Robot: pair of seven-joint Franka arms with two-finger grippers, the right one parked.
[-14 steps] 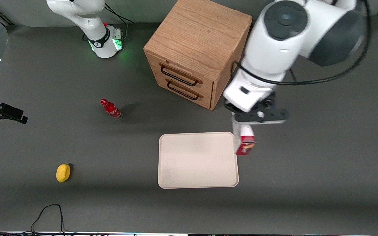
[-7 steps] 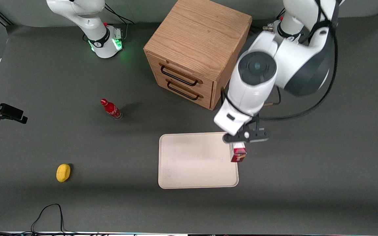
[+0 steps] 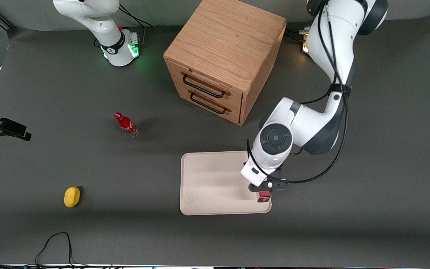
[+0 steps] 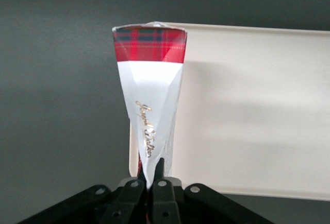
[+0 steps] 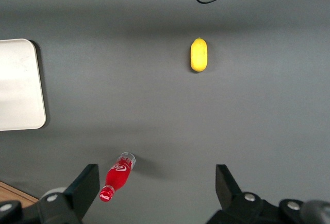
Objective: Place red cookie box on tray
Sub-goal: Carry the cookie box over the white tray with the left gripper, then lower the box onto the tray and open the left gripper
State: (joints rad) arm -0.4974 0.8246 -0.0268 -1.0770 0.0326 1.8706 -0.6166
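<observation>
I have the gripper (image 3: 265, 186) low over the tray (image 3: 215, 183), at the corner nearest the front camera on the working arm's side, with its fingers (image 4: 154, 185) pinched shut on the red cookie box (image 4: 150, 110). In the wrist view the carton hangs end-down from the jaws, white wedge and tartan-red band showing, its lower end right at the tray's rim; I cannot tell whether it touches the tray yet. From the front only a small red patch (image 3: 264, 195) shows below the gripper, just inside the rim.

I judge the box light and fairly stiff, but thin card — a hard squeeze would dent it, and its glossy faces could slip. The grip sits at one end across the narrow faces; that suits carrying, yet leaves a long lever, so the box may swing or topple when let go on its end. Being this close to the edge, it could tip outward onto the table — I would want it more toward the tray's middle, or laid down flat.

Nothing stands in the way on the tray. The wooden drawer cabinet (image 3: 224, 59) is near but apart, farther from the camera. The small red bottle (image 3: 126, 124) and the yellow lemon-like object (image 3: 72, 197) lie well apart, toward the parked arm's end.
</observation>
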